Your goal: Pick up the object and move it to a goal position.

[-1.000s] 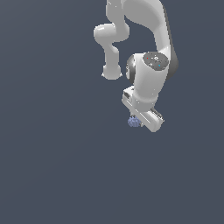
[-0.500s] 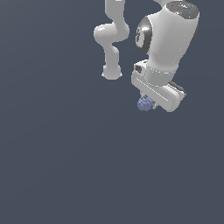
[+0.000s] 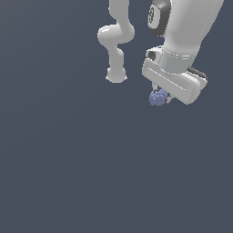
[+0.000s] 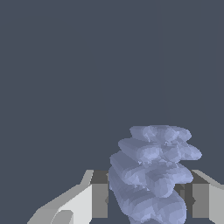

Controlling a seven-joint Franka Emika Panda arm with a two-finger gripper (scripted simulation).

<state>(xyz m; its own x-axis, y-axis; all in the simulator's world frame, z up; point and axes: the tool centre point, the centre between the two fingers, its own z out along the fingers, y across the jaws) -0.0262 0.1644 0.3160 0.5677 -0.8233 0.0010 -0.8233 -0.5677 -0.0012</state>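
Periwinkle-blue and lumpy, the object sat at the very tip of your gripper, tucked between the two fingers and carried clear of the grey floor, which showed nothing else on it. In the wrist view you saw the object as a stack of bumpy ridges filling the gap, with one finger pressed to one flank and the other finger to the opposite flank; the jaws were clamped on it, not spread and not fully together. Its long axis ran outward from the fingertips, away from the camera, so most of its bulk stuck out past the pads and only its near end was pinched. That was the relation your next move turned on: the load hung ahead of the grip line, not centred in it, so you would have done well to treat any quick swing or tilt of the wrist as a likely way to lever it loose. In the exterior view the object peeked out on the exterior view's left side of the white hand, below the forearm, with the arm's base column standing well apart toward the exterior view's left. No goal marker was visible in either view, so you could not tell how far the carry had to go.
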